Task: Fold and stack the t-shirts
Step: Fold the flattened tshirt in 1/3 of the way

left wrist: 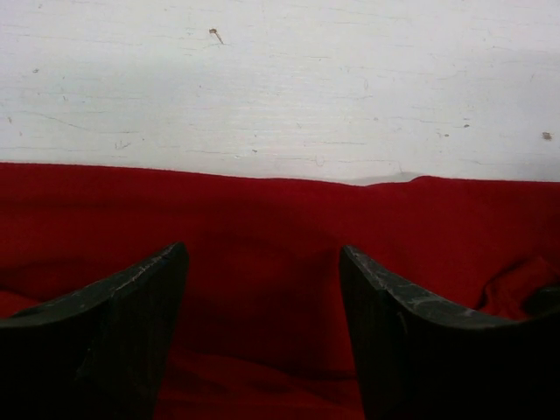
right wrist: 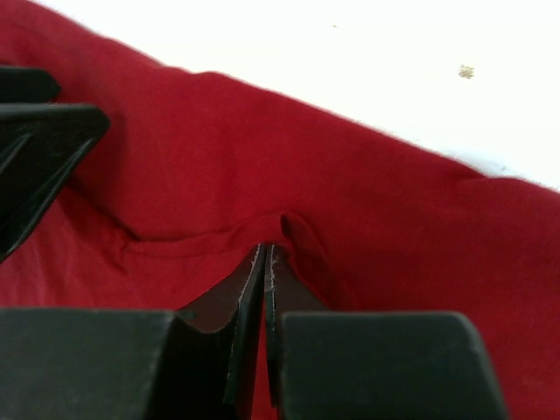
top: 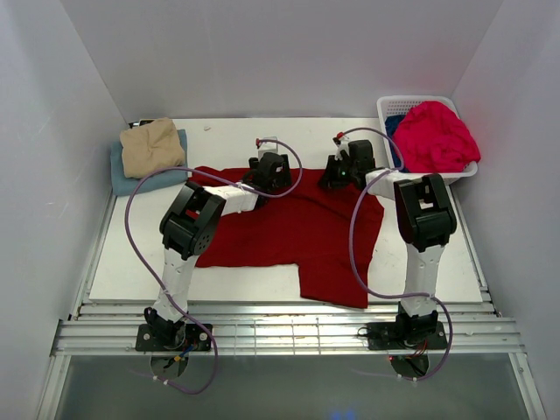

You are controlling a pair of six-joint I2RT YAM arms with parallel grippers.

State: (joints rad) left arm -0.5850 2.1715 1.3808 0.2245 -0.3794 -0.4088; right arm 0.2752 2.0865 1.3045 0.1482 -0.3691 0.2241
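Note:
A dark red t-shirt (top: 293,229) lies spread on the white table. My left gripper (top: 271,171) is open over its far edge, fingers (left wrist: 131,332) down on the red cloth (left wrist: 262,289). My right gripper (top: 346,171) is shut on a pinched fold of the same shirt (right wrist: 289,223) near its far edge. A folded tan shirt (top: 150,145) lies on a folded light blue shirt (top: 122,179) at the far left. A bright pinkish-red shirt (top: 435,136) is heaped in the basket, with deep blue cloth (top: 395,123) under it.
The white lattice basket (top: 411,103) stands at the far right corner. White walls close in the table on three sides. A metal rail (top: 289,332) runs along the near edge by the arm bases.

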